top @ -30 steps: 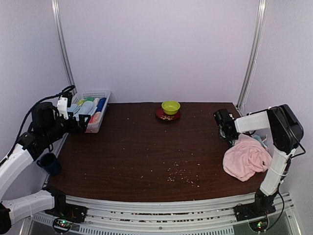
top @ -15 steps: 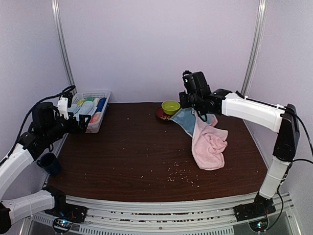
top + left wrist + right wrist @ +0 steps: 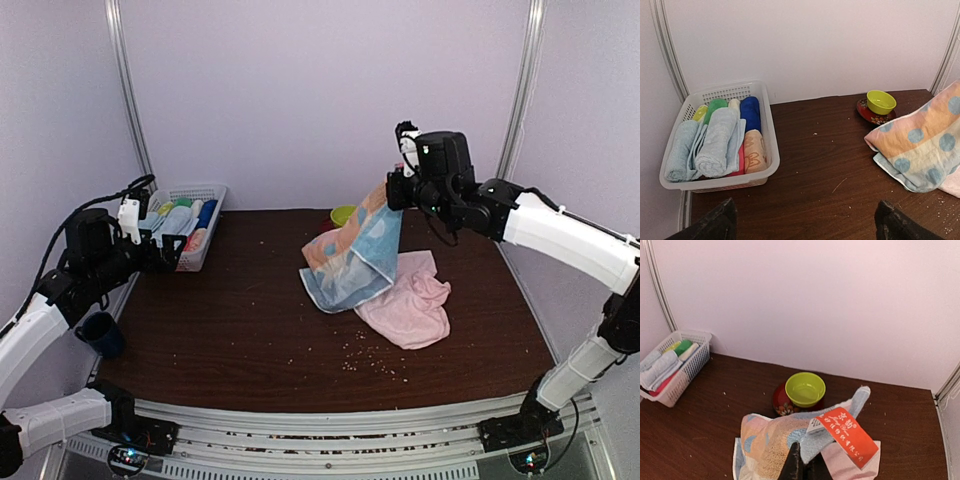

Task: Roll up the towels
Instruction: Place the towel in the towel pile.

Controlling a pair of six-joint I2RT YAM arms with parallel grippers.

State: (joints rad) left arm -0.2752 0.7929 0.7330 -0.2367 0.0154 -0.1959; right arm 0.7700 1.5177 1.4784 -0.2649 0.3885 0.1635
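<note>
My right gripper (image 3: 393, 190) is raised above the back middle of the table, shut on a corner of the light blue and peach dotted towel (image 3: 352, 257). The towel hangs down with its lower end on the table. In the right wrist view the shut fingertips (image 3: 802, 465) pinch the towel (image 3: 767, 440) beside its red label (image 3: 846, 436). The pale pink towel (image 3: 408, 305) lies crumpled on the table, partly under the blue one. My left gripper (image 3: 165, 250) hovers open at the far left beside the basket. The left wrist view shows its gripper (image 3: 805, 227) holding nothing.
A white mesh basket (image 3: 208, 245) of rolled towels stands at the back left. A green bowl (image 3: 805, 388) on a red saucer sits at the back centre, just behind the hanging towel. A dark blue cup (image 3: 100, 333) sits off the table's left edge. Crumbs (image 3: 365, 355) dot the front.
My right arm swung from the table's right edge to the back middle, carrying both towels. The pink one now lies on the table and the blue one hangs higher. The left arm stayed still.
</note>
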